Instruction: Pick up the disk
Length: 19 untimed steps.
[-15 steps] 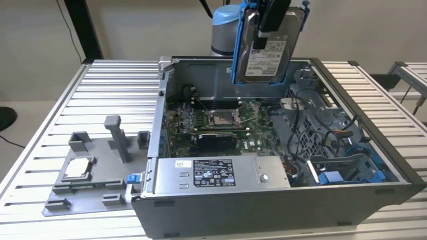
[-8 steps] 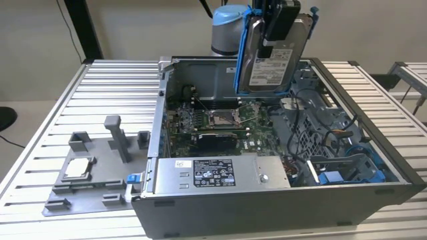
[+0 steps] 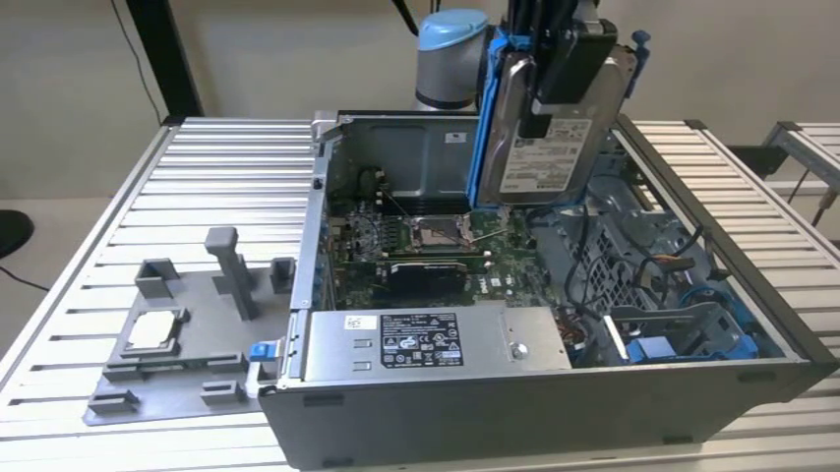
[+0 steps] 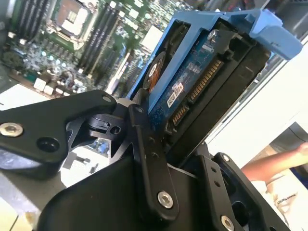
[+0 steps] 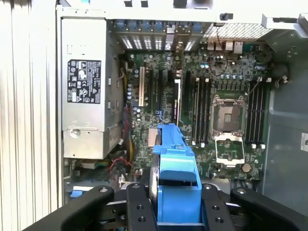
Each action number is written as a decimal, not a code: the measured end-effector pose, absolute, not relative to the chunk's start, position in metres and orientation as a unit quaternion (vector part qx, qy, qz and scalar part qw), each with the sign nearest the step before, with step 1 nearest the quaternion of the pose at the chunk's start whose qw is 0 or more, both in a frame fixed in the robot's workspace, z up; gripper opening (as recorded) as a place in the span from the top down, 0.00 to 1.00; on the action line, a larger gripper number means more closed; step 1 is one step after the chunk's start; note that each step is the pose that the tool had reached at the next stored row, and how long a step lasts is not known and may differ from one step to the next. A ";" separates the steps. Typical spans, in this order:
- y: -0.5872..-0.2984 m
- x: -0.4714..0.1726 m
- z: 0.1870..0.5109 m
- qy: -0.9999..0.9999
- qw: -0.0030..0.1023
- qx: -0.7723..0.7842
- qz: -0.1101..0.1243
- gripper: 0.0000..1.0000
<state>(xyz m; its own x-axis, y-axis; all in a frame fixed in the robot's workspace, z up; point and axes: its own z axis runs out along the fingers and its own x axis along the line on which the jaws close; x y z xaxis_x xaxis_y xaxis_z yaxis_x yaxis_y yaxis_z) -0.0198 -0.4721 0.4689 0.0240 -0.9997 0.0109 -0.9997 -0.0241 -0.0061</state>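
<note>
End effector (image 3: 552, 74) grips upright silver-grey, blue-framed disk (image 3: 545, 162).

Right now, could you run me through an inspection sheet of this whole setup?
Surface: ribbed metal table, carrying an open computer case.
Job's things: the disk in its blue carrier, held upright above the case.
Clutter: grey fixture plate holding a small square chip.
Grippers: gripper shut on the disk, black fingers either side.
Cables: loose wires inside the case.
Surroundings: pale wall; a person's arm in the second wrist view.
</note>
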 end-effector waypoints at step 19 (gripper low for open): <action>-0.558 -0.016 0.467 -0.699 0.002 0.716 0.006 1.00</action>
